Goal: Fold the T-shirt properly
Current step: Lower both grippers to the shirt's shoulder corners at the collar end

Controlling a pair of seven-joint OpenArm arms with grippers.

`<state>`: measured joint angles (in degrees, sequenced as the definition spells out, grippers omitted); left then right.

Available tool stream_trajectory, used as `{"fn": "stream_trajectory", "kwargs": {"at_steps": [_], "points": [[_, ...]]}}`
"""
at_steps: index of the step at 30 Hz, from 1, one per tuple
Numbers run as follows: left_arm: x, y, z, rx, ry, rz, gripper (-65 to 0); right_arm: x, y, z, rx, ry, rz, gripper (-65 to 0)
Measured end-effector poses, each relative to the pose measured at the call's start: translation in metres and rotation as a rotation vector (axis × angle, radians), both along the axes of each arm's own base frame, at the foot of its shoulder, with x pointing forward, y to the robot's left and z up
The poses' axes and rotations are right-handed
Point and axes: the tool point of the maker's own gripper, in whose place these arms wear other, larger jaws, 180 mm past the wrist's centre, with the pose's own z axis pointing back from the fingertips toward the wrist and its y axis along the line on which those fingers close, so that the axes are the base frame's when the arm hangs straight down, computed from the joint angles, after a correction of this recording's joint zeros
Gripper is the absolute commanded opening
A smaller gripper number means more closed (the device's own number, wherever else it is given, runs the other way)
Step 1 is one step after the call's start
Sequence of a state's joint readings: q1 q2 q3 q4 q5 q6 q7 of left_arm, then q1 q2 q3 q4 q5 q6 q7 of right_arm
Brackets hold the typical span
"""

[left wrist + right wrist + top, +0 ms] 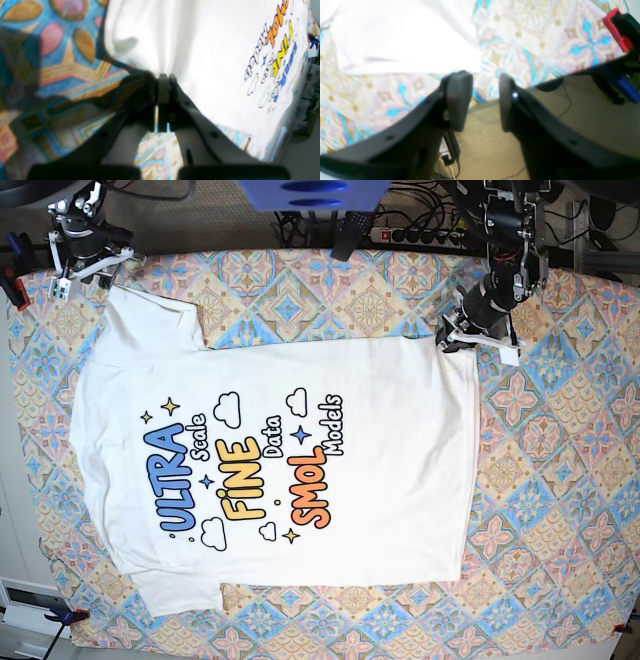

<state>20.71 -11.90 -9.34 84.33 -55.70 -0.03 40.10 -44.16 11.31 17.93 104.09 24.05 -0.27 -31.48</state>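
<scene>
The T-shirt (270, 460) lies flat (print up) on the tiled-pattern desk (560, 480). Left fingers (163, 85) pinch its 2 o'clock hem corner; right fingers (458, 100) stand apart by the 10 o'clock sleeve.

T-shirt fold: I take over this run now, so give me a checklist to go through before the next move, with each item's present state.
1. T-shirt lies spread out, print side up: ok.
2. Left gripper is shut on the T-shirt's edge, cloth bunched at its tips: ok.
3. Right gripper holds cloth: not ok; its jaws stand apart with nothing between them, beside a sleeve.
4. Both arms hold the same side of the T-shirt for a lift: not ok, only the left grips.
5. How many layers the left pinches: cannot tell.
6. Patterned tablecloth under the T-shirt lies flat: ok.
</scene>
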Motion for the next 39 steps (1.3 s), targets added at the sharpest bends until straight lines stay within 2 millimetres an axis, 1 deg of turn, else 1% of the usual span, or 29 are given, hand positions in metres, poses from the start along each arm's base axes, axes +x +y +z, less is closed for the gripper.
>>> {"fn": "stream_trajectory", "kwargs": {"at_steps": [3,4,7,9,14,16,18,20,23,25,26,28,30,32,34,36,39], "points": [[-0.009,0.003,0.007,0.01,0.002,-0.001,-65.0,0.008,0.002,0.0,0.012,-0.001,0.002,-40.0],[-0.011,0.008,0.01,0.018,-0.004,0.009,-65.0,0.009,0.003,-0.001,0.015,0.003,0.002,-39.9],[-0.01,0.018,0.018,0.04,-0.023,0.026,-65.0,0.005,0.003,-0.004,0.023,0.028,0.0,-39.8],[-0.009,0.022,0.019,0.044,-0.028,0.034,-65.0,0.006,0.003,-0.005,0.026,0.031,-0.003,-39.8],[-0.013,0.026,0.018,0.05,-0.021,0.041,-65.0,0.029,0.001,-0.013,0.051,0.017,-0.023,-39.8],[-0.017,0.03,0.018,0.063,-0.009,0.027,-65.0,0.024,-0.001,-0.02,0.056,0.038,-0.036,-39.7],[-0.018,0.036,0.018,0.078,-0.009,0.026,-65.0,0.008,-0.003,-0.033,0.062,0.095,-0.055,-39.7],[-0.019,0.039,0.018,0.088,-0.005,0.029,-65.0,0.003,-0.003,-0.039,0.074,0.115,-0.067,-39.7],[-0.02,0.037,0.017,0.082,-0.004,0.03,-65.0,0.018,-0.004,-0.041,0.079,0.083,-0.076,-39.7],[-0.022,0.039,0.017,0.086,0.001,0.027,-65.0,0.023,-0.006,-0.041,0.078,0.064,-0.072,-39.7],[-0.022,0.04,0.017,0.089,0.003,0.022,-65.0,0.019,-0.006,-0.044,0.08,0.079,-0.075,-39.7],[-0.021,0.044,0.018,0.099,0.001,0.019,-65.0,0.005,-0.008,-0.052,0.084,0.127,-0.093,-39.7],[-0.021,0.045,0.019,0.102,-0.001,0.022,-65.0,-0.001,-0.007,-0.054,0.087,0.135,-0.097,-39.7],[-0.021,0.042,0.018,0.095,-0.002,0.02,-65.0,0.002,-0.007,-0.056,0.087,0.134,-0.085,-39.7],[-0.022,0.042,0.018,0.095,-0.001,0.019,-65.0,0.007,0.0,-0.057,0.106,0.119,-0.027,-39.7],[-0.021,0.042,0.018,0.096,-0.002,0.019,-65.0,0.008,0.004,-0.058,0.119,0.114,0.015,-39.8],[-0.021,0.042,0.018,0.096,-0.002,0.019,-65.0,0.007,0.009,-0.06,0.134,0.107,0.015,-39.8]]}}
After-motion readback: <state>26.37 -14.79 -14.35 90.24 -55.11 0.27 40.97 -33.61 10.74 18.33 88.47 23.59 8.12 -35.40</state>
